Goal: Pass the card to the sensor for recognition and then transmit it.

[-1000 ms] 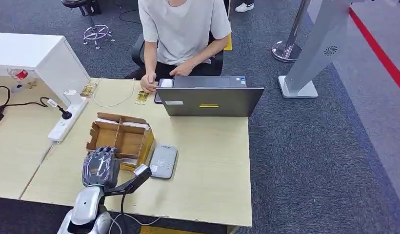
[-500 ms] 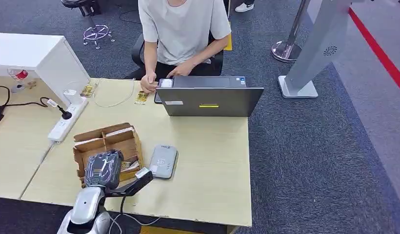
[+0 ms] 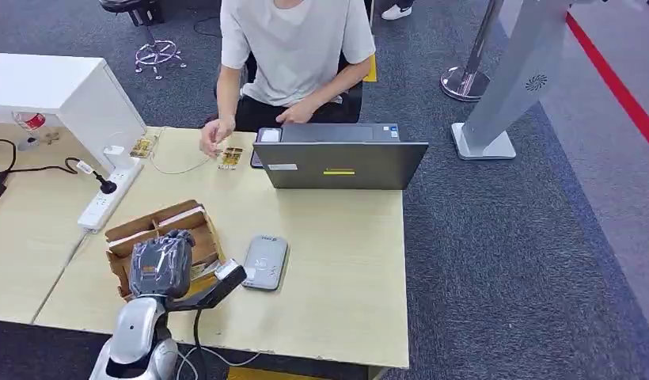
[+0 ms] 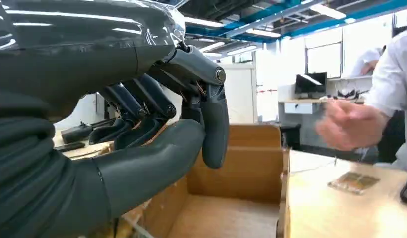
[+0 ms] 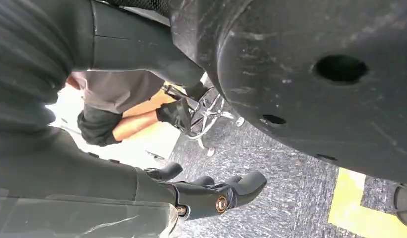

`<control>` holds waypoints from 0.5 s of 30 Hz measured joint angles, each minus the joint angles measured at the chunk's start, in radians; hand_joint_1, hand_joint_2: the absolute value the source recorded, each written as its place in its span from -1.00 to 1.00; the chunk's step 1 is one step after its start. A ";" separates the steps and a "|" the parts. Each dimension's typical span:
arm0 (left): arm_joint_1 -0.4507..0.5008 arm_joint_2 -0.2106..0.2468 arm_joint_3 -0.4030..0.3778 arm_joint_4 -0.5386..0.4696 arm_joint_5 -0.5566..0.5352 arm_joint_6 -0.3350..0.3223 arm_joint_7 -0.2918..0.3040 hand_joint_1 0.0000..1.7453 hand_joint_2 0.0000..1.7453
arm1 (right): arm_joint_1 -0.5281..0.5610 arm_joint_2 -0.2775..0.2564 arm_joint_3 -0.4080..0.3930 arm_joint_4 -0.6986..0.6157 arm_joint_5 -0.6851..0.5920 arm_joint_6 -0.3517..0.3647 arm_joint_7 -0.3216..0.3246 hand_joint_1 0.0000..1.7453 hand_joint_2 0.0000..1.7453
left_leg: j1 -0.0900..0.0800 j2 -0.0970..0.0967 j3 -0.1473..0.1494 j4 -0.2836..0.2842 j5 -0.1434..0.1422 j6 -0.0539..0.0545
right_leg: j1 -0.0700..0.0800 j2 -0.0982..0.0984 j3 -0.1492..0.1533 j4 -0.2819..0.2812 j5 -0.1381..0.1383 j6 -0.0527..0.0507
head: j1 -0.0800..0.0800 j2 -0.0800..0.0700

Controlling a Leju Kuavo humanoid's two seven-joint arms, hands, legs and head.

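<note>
My left hand [image 3: 160, 265] hangs over the near part of an open cardboard box [image 3: 139, 231] with compartments on the wooden table [image 3: 337, 261]. In the left wrist view its fingers [image 4: 214, 134] are bent over the box's floor [image 4: 226, 218], and I see nothing between them and the thumb. A pale card-like piece [image 3: 199, 269] lies in the box beside the hand. The grey card sensor [image 3: 265, 262] lies flat just right of the box. My right hand [image 5: 216, 196] hangs low above the carpet, its fingers apart, holding nothing.
A person in a white shirt [image 3: 297, 43] sits behind an open laptop [image 3: 339, 162], one hand [image 3: 214, 133] raised over small gold items [image 3: 230, 157]. A power strip [image 3: 108, 198] and a white cabinet [image 3: 64, 91] stand to the left. The table's near edge lies just below the box.
The cardboard box has slid and turned toward the left under my left hand. The person's hand has moved left, away from the laptop.
</note>
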 joint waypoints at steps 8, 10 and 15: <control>0.007 0.002 -0.002 -0.026 0.003 0.002 0.000 -1.00 1.00 | 0.000 0.000 0.000 0.000 0.000 0.000 0.000 -1.00 1.00 | 0.000 0.000 0.000 0.000 0.000 0.000 | 0.000 0.000 0.000 0.000 0.000 0.000 | 0.000 0.000; 0.012 0.002 -0.002 -0.026 0.003 0.003 0.000 -1.00 1.00 | 0.000 0.000 0.000 0.000 0.000 0.001 0.000 -1.00 1.00 | 0.000 0.000 0.000 0.000 0.000 0.000 | 0.000 0.000 0.000 0.000 0.000 0.000 | 0.000 0.000; 0.026 0.002 -0.002 -0.018 0.003 0.003 -0.002 -1.00 1.00 | 0.000 0.001 0.000 0.000 -0.002 0.000 0.000 -1.00 1.00 | 0.000 0.000 0.000 0.000 0.000 0.000 | 0.000 0.000 0.000 0.000 0.000 0.000 | 0.000 0.000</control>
